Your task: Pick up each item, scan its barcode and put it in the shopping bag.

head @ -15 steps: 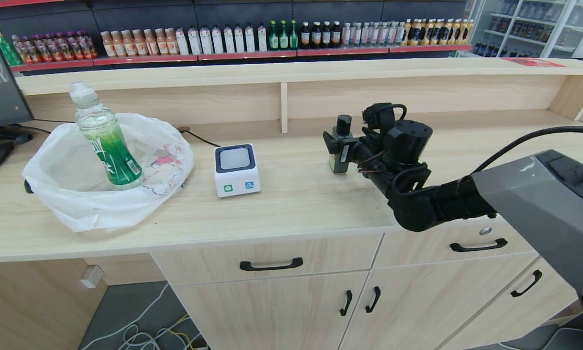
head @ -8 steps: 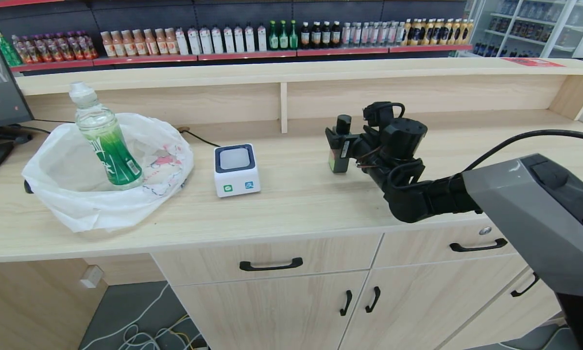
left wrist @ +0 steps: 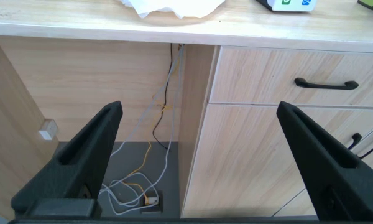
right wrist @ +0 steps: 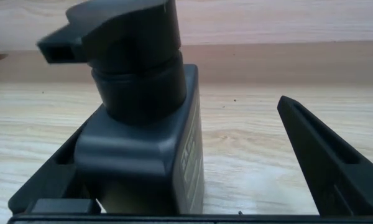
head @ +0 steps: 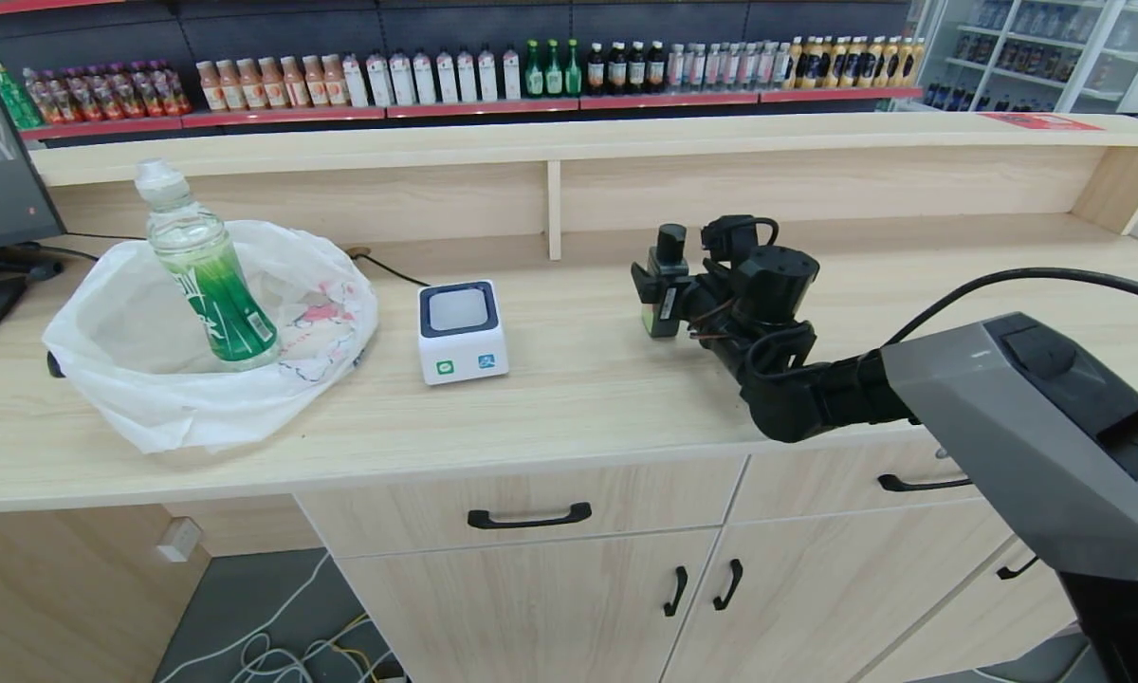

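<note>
Pump bottle (right wrist: 140, 149) between parted right jaws

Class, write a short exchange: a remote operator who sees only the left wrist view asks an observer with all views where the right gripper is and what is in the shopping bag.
Operator: My left wrist view gives me cupboard doors. Where is the right gripper?
Observer: Around a dark pump bottle that stands on the counter, to the right of the scanner.
Operator: And what is in the shopping bag?
Observer: A green bottle stands in it, its cap above the bag's rim.
</note>
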You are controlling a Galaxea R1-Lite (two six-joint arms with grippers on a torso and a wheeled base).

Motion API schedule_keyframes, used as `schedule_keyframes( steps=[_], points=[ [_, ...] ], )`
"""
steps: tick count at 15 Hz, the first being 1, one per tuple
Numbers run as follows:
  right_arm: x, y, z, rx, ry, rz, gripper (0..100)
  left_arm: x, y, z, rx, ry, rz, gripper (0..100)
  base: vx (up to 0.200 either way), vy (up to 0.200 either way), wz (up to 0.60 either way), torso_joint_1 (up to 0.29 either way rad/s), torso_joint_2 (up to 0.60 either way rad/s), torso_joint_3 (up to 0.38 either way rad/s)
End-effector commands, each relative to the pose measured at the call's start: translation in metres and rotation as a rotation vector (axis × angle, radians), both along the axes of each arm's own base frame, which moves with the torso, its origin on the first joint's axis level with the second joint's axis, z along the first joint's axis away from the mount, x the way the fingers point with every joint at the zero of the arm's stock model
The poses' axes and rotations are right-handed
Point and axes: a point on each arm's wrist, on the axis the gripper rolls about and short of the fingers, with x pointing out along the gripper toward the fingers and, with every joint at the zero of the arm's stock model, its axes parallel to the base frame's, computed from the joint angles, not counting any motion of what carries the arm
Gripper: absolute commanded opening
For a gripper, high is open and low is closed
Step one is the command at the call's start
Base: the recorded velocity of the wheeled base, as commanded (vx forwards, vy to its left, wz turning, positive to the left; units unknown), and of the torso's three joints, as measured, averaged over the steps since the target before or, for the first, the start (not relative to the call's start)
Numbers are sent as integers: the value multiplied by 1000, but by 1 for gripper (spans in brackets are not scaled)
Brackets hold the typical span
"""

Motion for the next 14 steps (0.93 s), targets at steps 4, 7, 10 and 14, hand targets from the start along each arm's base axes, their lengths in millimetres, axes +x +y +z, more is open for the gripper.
schedule_keyframes(
  steps=[4,7,10,14],
  points=[
    [2,1,-8,-2,14,1,100,0,0,0,0,0,1,100,0,0,0,0,0,0],
    [3,1,-10,-3,20,1,100,0,0,0,0,0,1,100,0,0,0,0,0,0],
    [4,2,-14,-5,24,0,100,0,0,0,0,0,1,100,0,0,0,0,0,0],
    [4,2,-14,2,25,-2,100,0,0,0,0,0,1,100,0,0,0,0,0,0]
  ],
)
